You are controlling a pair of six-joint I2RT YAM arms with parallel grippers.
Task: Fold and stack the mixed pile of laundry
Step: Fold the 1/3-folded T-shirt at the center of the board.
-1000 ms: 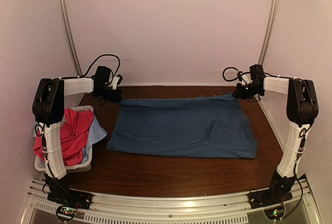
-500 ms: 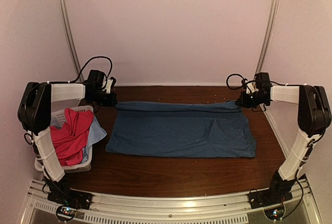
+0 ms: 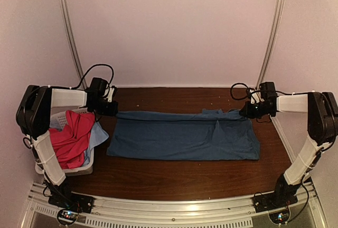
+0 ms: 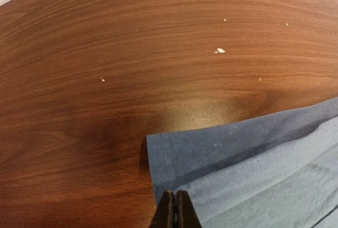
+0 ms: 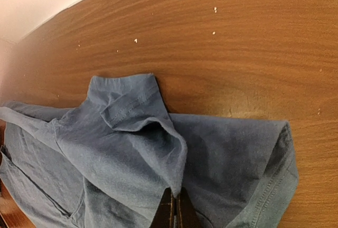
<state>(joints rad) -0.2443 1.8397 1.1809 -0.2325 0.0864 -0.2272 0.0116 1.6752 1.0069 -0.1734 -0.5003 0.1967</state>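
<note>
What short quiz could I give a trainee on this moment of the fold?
1. True or false: the left pincer and the right pincer are each shut on the dark blue T-shirt.
2. Where is the pink shirt? A) in the white basket B) in the left pincer C) on top of the T-shirt.
3. Fill in: the pincers grip the T-shirt along its ____ edge, near or far from the arm bases.
Key: 1 true; 2 A; 3 far.
</note>
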